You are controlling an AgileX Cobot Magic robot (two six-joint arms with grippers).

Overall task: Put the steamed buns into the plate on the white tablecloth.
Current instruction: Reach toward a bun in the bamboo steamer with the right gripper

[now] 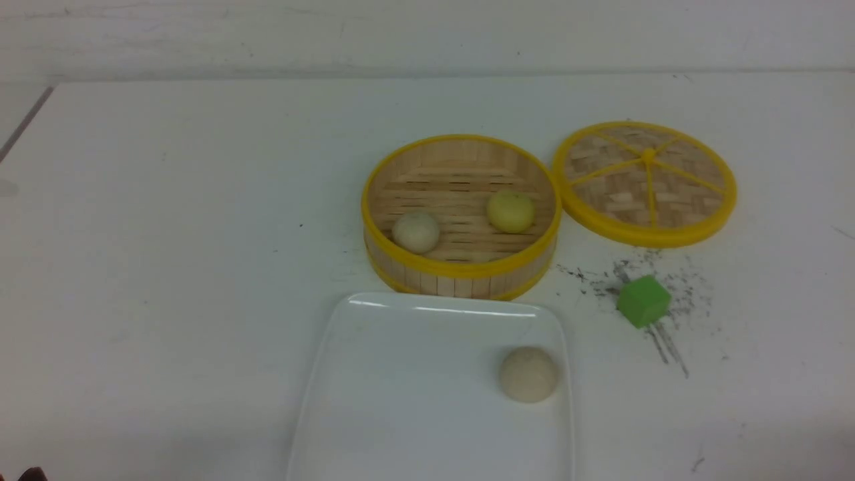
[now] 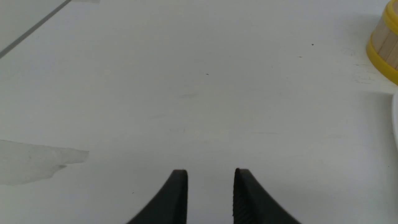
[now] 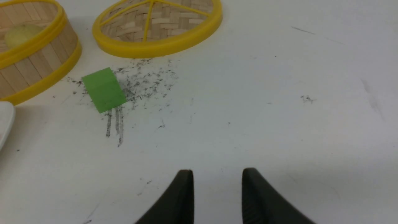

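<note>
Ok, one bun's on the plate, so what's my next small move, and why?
Probably swing the left pincer toward the off-white bun in the bamboo steamer. It stands open and empty over bare white tablecloth, and that bun lies on the steamer's left side, nearer that arm. The yellow bun waits there too.

Round bamboo steamer basket (image 1: pixel 461 274), yellow-rimmed, uncovered: stands upright ahead of the left end effector (image 2: pixel 210 171) and the right end effector (image 3: pixel 217 171), well apart from each.

Woven lid (image 1: pixel 644 184), yellow rim and spokes: lies flat just beside the basket, ahead of the right end effector.

Green cube (image 1: pixel 642 301): ahead of the right end effector, nearer to it than the lid, clear of basket and lid.

Pale patch (image 2: pixel 37 161): lies flat near the left end effector, on the side away from the basket.
</note>
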